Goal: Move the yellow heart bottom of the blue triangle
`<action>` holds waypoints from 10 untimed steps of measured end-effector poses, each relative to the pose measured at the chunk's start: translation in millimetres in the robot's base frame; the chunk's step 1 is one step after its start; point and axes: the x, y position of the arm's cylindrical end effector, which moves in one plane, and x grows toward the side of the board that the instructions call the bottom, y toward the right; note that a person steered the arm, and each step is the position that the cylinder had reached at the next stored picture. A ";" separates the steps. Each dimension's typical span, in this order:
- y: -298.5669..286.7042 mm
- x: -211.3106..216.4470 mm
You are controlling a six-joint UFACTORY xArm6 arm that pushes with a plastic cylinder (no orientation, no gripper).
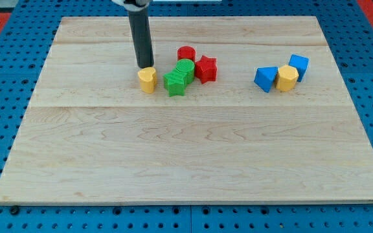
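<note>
**Tip tucked behind the yellow heart, long haul to the right ahead**

Here I am at the upper middle of the wooden board [193, 162], my tip [143, 66] planted right at the top edge of the yellow heart [147, 79], touching it or as good as. No claw to report on: my arm ends in a plain dark rod, so there is nothing to open, close or hold; all I can do is shove.

The heart sits at the left end of a little crowd. Just to its right is the green block [175, 83], star-like in outline, with a second, rounder green block [185, 67] behind it, then a red cylinder [186, 54] and a red star [206, 68] packed close. That cluster stands squarely between the heart and where it must go.

Over on the view's right is the blue triangle [265, 79], with a yellow hexagon-like block [287, 77] pressed against it and a blue block [298, 65] just beyond.

Being above the heart makes sense to me: a push from here should send it toward the view's bottom, out of line with the green and red pack. After that I would need to get round to its left side and drive it rightward, stopping beneath the triangle. The risk, as I judge it, is clipping the green block on the way.
</note>
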 end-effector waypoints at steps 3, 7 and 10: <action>-39.3 53.1; 40.9 143.9; 133.5 128.5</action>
